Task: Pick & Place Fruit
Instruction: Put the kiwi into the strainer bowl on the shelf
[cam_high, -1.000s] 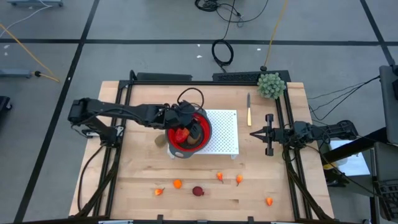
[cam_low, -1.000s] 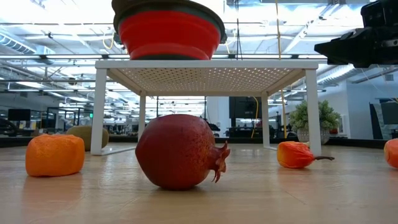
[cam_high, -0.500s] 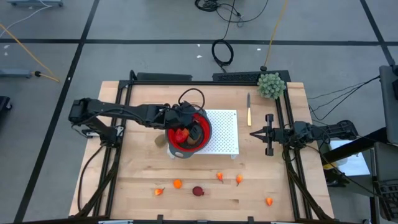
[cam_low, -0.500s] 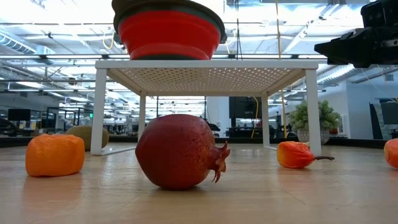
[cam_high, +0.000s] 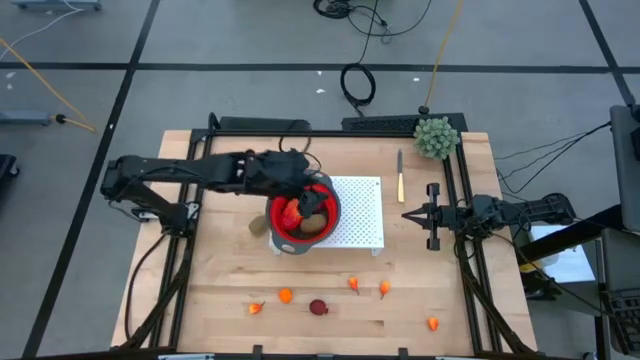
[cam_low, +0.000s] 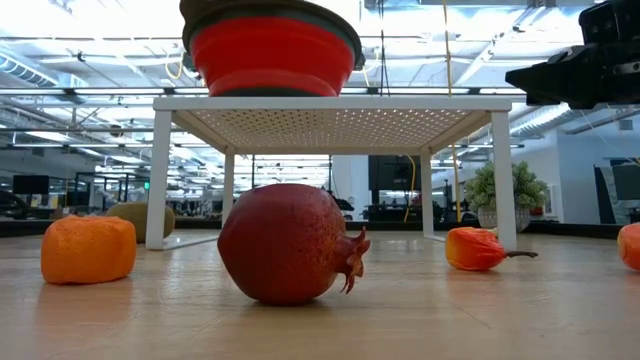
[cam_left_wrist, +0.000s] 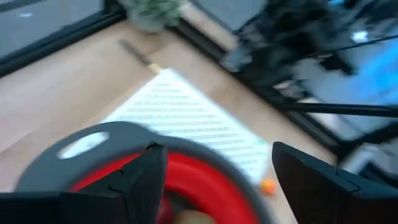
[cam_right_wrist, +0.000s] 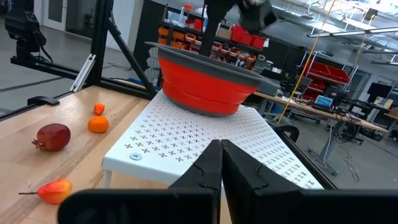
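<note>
High view: the fruit is split between a red bowl (cam_high: 305, 216) and the open table (cam_high: 220, 300). Inside the bowl lie a red-orange oblong piece (cam_high: 290, 213) and a brown kiwi-like oval (cam_high: 314, 223). Another brown oval (cam_high: 259, 227) rests on the table touching the bowl's outer wall at its 9 o'clock. Loose pieces lie toward 6 o'clock of the bowl: a dark red pomegranate (cam_high: 318, 307), an orange lump (cam_high: 285, 295) just beside it at 10 o'clock, a small orange bit (cam_high: 256, 308) farther toward 9 o'clock, two orange bits (cam_high: 353, 284) (cam_high: 384, 289) at 2 o'clock of the pomegranate, and one more (cam_high: 432, 323) well apart at 3 o'clock.

The bowl sits on the 9 o'clock end of a white perforated rack (cam_high: 358, 213); the low view confirms it stands on top, with the pomegranate (cam_low: 288, 243) on the table in front.

Left gripper (cam_high: 296, 176) is over the bowl's rim at 12 o'clock; its fingers (cam_left_wrist: 134, 186) stand apart and hold nothing. Right gripper (cam_high: 408, 213) is parked just off the rack's 3 o'clock edge, fingers (cam_right_wrist: 208, 168) pressed together, empty.

A slim knife (cam_high: 400, 175) lies at 1 o'clock of the rack, and a green bushy ball (cam_high: 436, 137) sits at the table's far corner beyond it.
</note>
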